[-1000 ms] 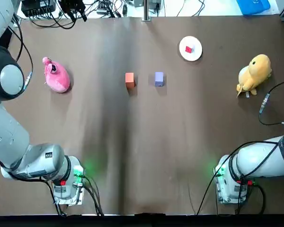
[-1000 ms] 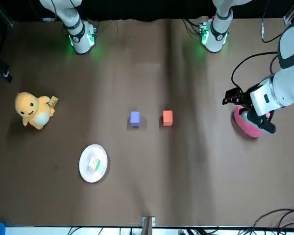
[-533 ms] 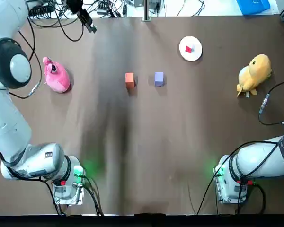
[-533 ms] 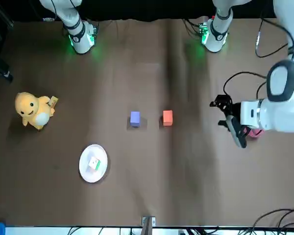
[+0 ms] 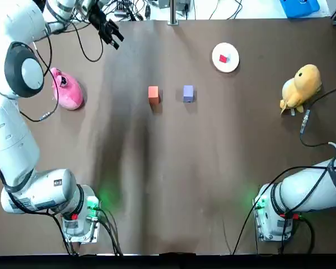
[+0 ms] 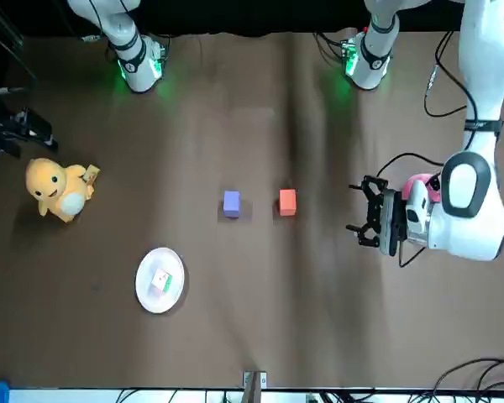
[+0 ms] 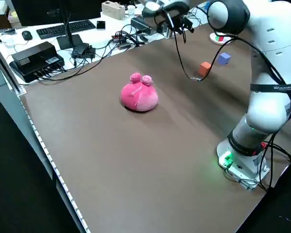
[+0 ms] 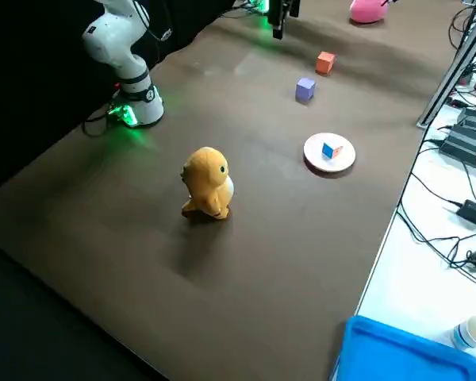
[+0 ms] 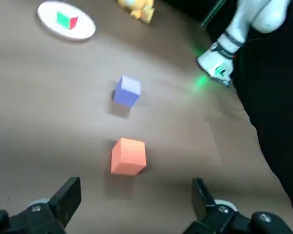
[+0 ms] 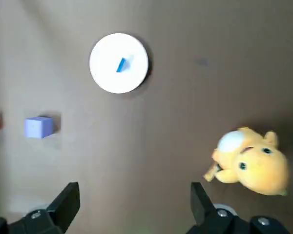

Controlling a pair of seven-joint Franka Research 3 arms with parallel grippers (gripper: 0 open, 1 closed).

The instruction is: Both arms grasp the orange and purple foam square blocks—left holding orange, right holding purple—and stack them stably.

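1. The left tool (image 5: 107,29) hangs over the far left part of the counter (image 5: 173,185), beyond the pink plush toy (image 5: 67,92). Its fingers are spread wide and hold nothing. In the left wrist view, the orange block (image 5: 153,93) lies roughly centred between the two fingers. This suggests the tool is tilted toward the block to line up an approach. The tool is well apart from the block, so no grasp has begun.

2. The orange block rests flat on the counter near the middle. The purple block (image 5: 188,92) sits just beside it, with a narrow gap between them. Orange is on the robot's left and purple on its right. This layout probably lets each arm reach its assigned block without crossing the other.

3. The white plate (image 5: 231,53) carries a small cube and stands farther back on the right. The yellow plush toy (image 5: 301,87) stands near the right edge. Both are well clear of the blocks and are likely no obstacle to stacking.

4. The right tool (image 10: 134,190) looks straight down from above the right side of the counter. Its fingers are apart and empty. The purple block shows only at the margin of the right wrist view. The right tool therefore needs a long inward travel and a descent before it can close.
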